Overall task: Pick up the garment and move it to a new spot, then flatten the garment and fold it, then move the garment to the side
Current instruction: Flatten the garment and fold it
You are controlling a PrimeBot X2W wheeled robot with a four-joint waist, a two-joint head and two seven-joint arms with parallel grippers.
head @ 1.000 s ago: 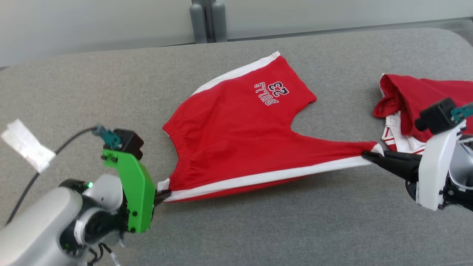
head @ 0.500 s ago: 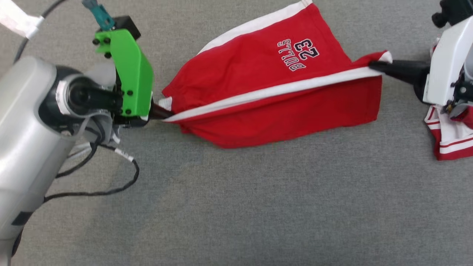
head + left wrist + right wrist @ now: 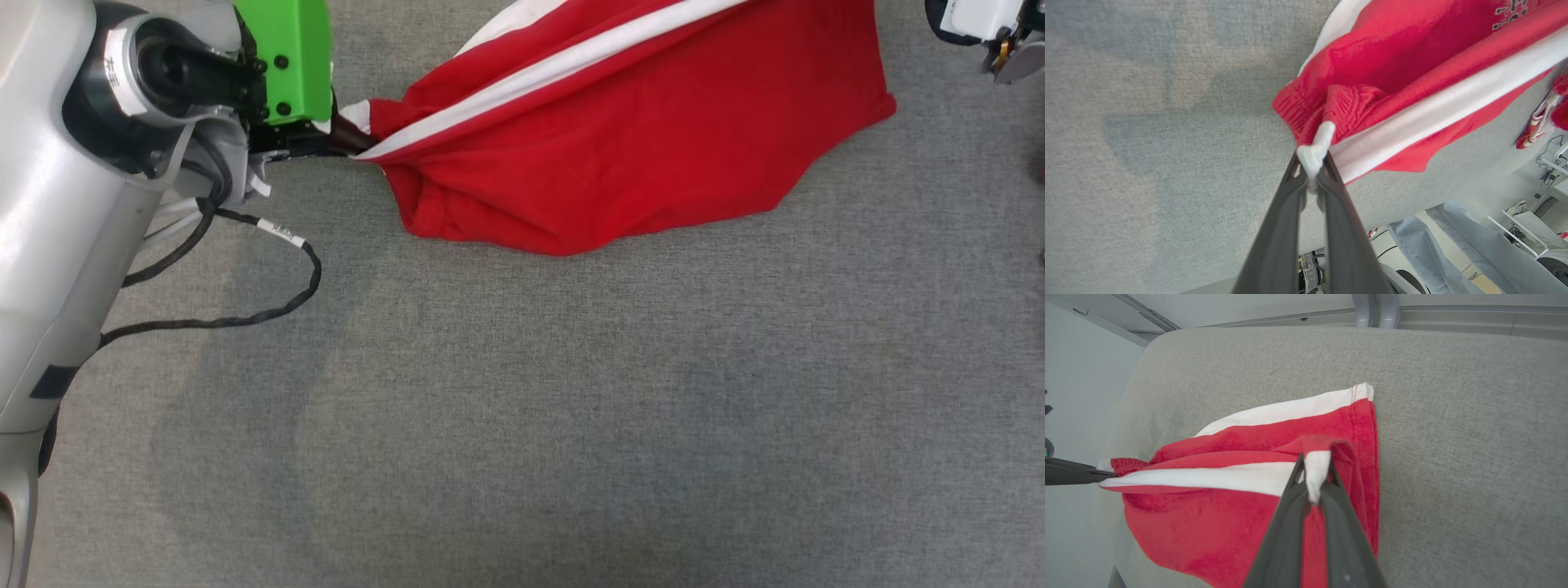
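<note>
The garment (image 3: 637,139) is a pair of red shorts with a white side stripe, stretched between my two grippers over the grey padded surface (image 3: 522,408). My left gripper (image 3: 353,140) is shut on the white waistband corner, and its fingers (image 3: 1294,192) pinch that corner (image 3: 1314,149). My right gripper (image 3: 1314,479) is shut on the white hem end of the stripe. The striped edge is raised. The red cloth (image 3: 1216,522) hangs below it, with its lower edge on the surface. The far leg (image 3: 1331,404) lies flat.
A second red-and-white garment (image 3: 1537,124) lies off to the right. A person's legs in jeans (image 3: 1457,241) stand beside the surface. A black cable (image 3: 245,314) trails from my left arm. A wall and grey posts (image 3: 1376,310) border the far edge.
The head view has tilted down towards the surface. Both grippers, still shut on the stripe's ends, have moved that edge across the surface, so the shorts now drape below it instead of lying flat.
</note>
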